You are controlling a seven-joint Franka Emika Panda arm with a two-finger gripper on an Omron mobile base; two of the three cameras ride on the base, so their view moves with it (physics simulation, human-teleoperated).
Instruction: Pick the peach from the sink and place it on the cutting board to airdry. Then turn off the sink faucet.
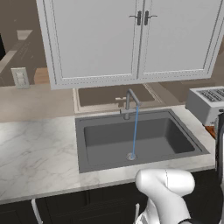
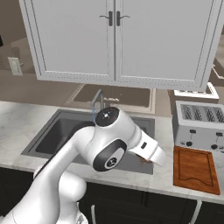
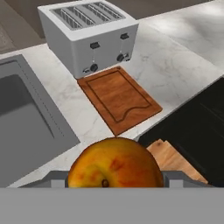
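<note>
The orange-red peach [image 3: 114, 164] fills the bottom of the hand view, with my gripper [image 3: 114, 183] shut on it; a grey finger [image 3: 176, 179] shows at each side. It hangs above the counter's front edge, between the sink [image 3: 22, 127] and the cutting board [image 3: 118, 98]. The reddish-brown board lies flat in front of the toaster, bare. In the right base view a sliver of the peach [image 2: 143, 159] peeks from under my wrist, left of the cutting board [image 2: 194, 168]. The sink faucet [image 1: 130, 103] pours a thin blue stream onto the drain [image 1: 131, 156] of the sink [image 1: 100, 140].
A silver toaster [image 3: 89, 37] stands just behind the board, also at the right of both base views [image 2: 199, 124] [image 1: 208, 103]. White wall cabinets [image 1: 131, 39] hang over the faucet. Marble counter [image 1: 35, 153] stretches left of the sink. Dark cabinets lie below the counter edge.
</note>
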